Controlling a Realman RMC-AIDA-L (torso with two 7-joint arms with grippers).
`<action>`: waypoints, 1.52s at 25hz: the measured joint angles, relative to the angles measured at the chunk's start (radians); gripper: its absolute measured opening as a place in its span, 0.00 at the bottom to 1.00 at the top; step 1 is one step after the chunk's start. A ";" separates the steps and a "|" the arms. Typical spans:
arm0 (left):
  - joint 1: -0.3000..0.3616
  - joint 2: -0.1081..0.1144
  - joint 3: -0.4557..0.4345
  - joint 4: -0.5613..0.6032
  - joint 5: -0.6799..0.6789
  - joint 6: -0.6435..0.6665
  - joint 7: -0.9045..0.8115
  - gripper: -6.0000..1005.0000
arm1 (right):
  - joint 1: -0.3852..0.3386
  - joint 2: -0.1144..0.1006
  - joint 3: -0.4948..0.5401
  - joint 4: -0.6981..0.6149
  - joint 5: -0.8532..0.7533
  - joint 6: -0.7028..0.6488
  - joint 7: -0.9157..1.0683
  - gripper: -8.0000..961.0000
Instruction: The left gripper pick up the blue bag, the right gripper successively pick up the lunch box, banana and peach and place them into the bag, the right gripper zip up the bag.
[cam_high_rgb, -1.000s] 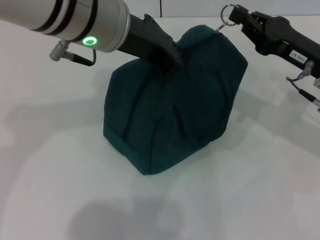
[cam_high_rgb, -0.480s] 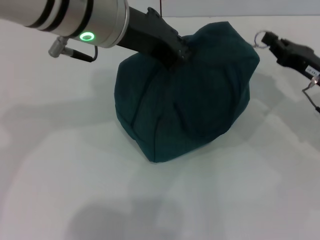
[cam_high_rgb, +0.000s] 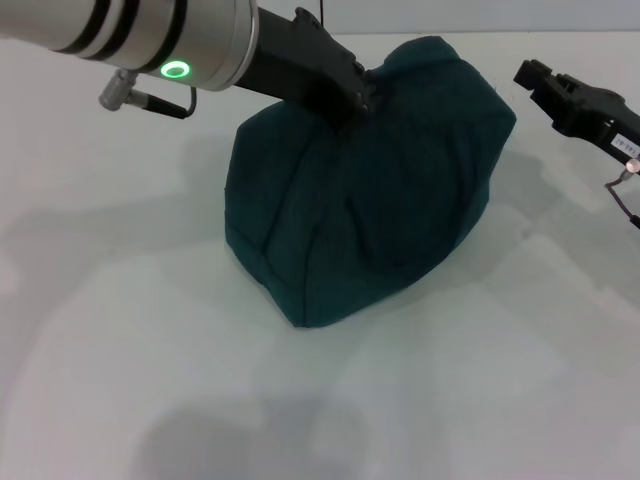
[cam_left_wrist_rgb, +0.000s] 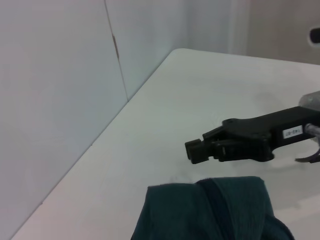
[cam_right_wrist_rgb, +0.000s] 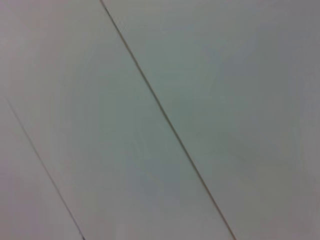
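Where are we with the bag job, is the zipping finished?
Looks near done: the blue bag is closed over and bulging, with no lunch box, banana or peach on the table. The left gripper grips its top. The right gripper is off the bag, beside it. Full zipper closure isn't visible.

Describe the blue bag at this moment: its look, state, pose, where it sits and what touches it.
The blue bag is dark teal fabric, bulging and creased, with nothing of its contents showing. It stands on the white table, its base resting there and its top leaning toward the robot's right. The left gripper clamps the fabric at the top. The right gripper sits just off the bag's right upper side, not touching. The left wrist view shows a seam running over the top.
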 joint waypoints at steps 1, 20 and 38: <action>0.004 0.000 0.001 -0.001 -0.001 -0.009 -0.002 0.07 | -0.003 0.000 0.001 0.000 0.002 -0.015 -0.001 0.07; 0.314 0.002 -0.169 -0.040 -0.525 -0.096 0.312 0.40 | -0.151 -0.021 0.060 -0.025 -0.127 -0.437 -0.171 0.78; 0.540 0.003 -0.456 -0.841 -0.610 0.168 1.225 0.87 | -0.260 -0.009 0.061 0.031 -0.507 -0.319 -0.423 0.89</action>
